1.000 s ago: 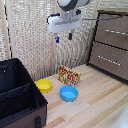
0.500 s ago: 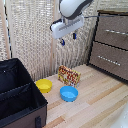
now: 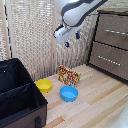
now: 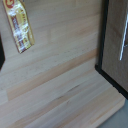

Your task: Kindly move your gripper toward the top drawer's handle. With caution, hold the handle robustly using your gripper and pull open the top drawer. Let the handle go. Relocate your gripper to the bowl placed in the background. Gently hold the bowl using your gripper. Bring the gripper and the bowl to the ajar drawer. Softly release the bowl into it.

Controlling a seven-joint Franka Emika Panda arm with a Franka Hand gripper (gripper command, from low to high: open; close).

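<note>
**A:** Where's your arm?

**B:** High above the table. Your gripper (image 3: 71, 40) hangs in open air, well apart from the dresser on the exterior view's right. Blue fingertips show a gap between them, nothing held. Released, I'd say.

**A:** Drawer?

**B:** The top drawer (image 3: 112, 31) sits flush, shut. Its handle (image 3: 115, 32) is untouched. Wrist view catches a silver bar at the frame's edge; which drawer it belongs to, cannot tell.

**A:** So step one.

**B:** Yes, the approach. The bowl (image 3: 44, 85) waits on the table beside the blue bowl (image 3: 69, 93), near the snack packet (image 3: 69, 76).

**A:** Next?

**B:** You'll need to travel toward the dresser and straddle the upper bar, not the lower one.
</note>
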